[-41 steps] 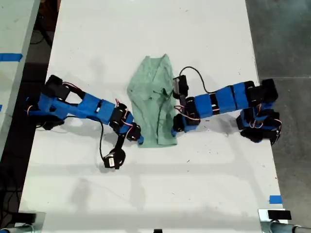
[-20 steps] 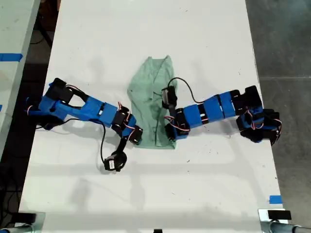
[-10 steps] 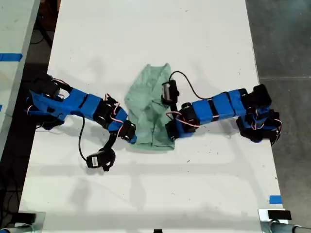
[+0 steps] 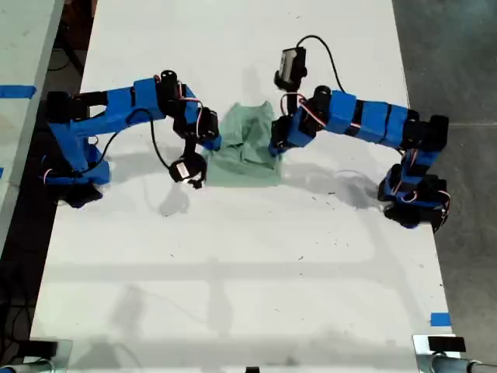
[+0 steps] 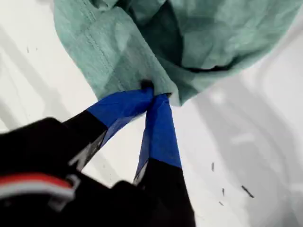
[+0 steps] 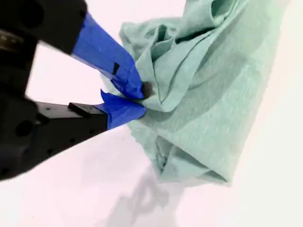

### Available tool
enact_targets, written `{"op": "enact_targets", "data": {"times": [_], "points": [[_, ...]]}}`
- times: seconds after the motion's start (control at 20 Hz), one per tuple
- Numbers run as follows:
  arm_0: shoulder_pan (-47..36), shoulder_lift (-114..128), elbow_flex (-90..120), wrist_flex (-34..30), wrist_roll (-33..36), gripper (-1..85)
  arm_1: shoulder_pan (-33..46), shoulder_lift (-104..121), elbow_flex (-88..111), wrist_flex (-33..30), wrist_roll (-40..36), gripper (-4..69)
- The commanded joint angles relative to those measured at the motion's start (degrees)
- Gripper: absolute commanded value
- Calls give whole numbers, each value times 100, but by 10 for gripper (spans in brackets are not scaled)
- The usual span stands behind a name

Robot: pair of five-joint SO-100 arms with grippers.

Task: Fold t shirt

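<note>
- The t shirt point(image 4: 247, 148) sits bunched on the white surface point(image 4: 233, 272), in the upper middle of the exterior view, with one blue arm on each side of it.
- The near hem looks doubled up over the body, so I judge the lengthwise fold is mid-way. It's not flat yet.
- My first claw point(image 5: 154, 92) is closed, its blue tips pinching a corner edge of the shirt. The cloth hangs off the tips and seems slightly lifted.
- My second claw point(image 6: 137, 99) is also clamped, on a bunched edge of the fabric with several layers in the bite.
- I can't tell from the wrist views which exterior arm is which, since both have cloth at the jaws.
- To do this step well, carry both corners together at the same height and pace. That way the lifted edge lands parallel to the far edge, not skewed.
- Keep the cloth lightly taut between the claws. Slack there makes the wrinkles and the lump seen in the second wrist view.
- Lower until the fabric rests on the layer below, and only then let go.
- Risk: the second claw's thick bite may drag lower layers along on release.
</note>
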Motion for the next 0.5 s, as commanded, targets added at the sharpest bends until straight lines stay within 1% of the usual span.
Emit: {"op": "enact_targets", "data": {"times": [0.0, 0.15, 0.2, 0.3, 0.45], "points": [[-896, -211, -290, -167, 334, -2, 782, 123, 26, -501, -448, -8], [-1424, -914, -466, -466, 633, -2, 1327, -510, -70, -923, -817, -3], [-1547, -1310, -747, -466, 747, -2, 1459, -791, -158, -1046, -905, -3], [-1670, -2320, -1775, -246, 958, -2, 1679, -1424, -378, -1248, -1028, -3], [-1846, -2900, -2030, -334, 1090, -2, 1960, -2312, -712, -1327, -1151, -3]]}}
